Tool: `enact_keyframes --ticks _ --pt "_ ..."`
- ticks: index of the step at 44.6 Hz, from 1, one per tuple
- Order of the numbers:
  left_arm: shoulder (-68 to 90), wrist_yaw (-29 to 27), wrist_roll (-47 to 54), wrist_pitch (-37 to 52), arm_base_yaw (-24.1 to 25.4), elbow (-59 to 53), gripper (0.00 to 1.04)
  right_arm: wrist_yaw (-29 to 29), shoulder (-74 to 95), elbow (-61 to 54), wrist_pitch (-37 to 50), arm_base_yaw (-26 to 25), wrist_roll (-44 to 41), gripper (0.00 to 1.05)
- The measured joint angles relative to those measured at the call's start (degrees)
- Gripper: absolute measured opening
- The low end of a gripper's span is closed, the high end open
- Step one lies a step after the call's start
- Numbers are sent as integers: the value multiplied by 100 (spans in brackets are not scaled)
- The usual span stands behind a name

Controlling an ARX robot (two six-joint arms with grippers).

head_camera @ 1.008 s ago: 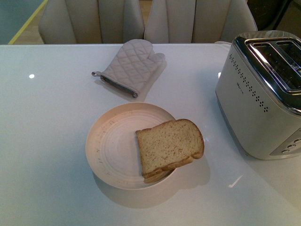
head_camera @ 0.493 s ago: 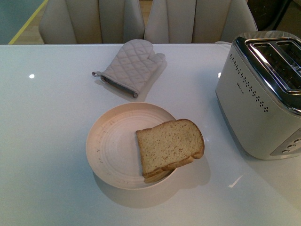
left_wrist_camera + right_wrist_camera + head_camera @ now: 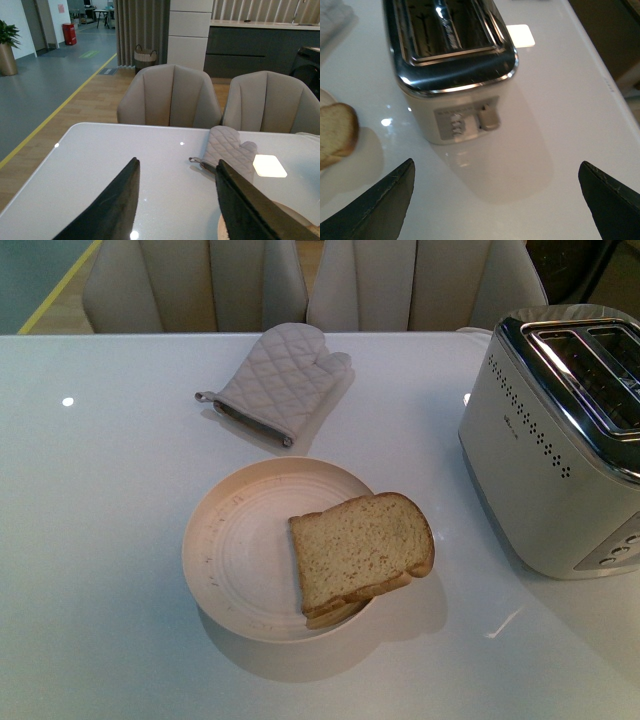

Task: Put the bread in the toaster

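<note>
Glossy white table (image 3: 100, 540) carried bread (image 3: 362, 545) at right of plate (image 3: 215, 540), crust overhanging toward toaster (image 3: 540, 450); left hand (image 3: 176, 167) & right hand (image 3: 496, 165) both spread, empty; bread prob. light, soft, so pinch overhanging crust gently.

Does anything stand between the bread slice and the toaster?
Nothing visible does. Only bare white tabletop lies between the tan bread slice on the round cream plate and the boxy silver toaster; the grey quilted oven mitt lies aside.
</note>
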Motion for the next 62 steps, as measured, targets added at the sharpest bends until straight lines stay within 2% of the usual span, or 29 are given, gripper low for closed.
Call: enact_keyframes --ticks 6,13,30,42,50,62 --pt "0 0 0 0 0 0 78 -535 1519 647 844 271 560 96" --pt "0 0 4 0 0 0 99 -1145 2909 1084 1373 400 1193 96" --pt "0 0 11 0 0 0 98 -2326 5552 1641 2553 743 2551 96" --pt "0 0 11 0 0 0 98 -3082 7622 1950 3836 791 2975 96" --pt "0 0 11 0 0 0 98 -3281 8835 2555 4214 791 3158 96" --pt "0 0 11 0 0 0 98 -3394 9508 3027 4339 811 3379 96"
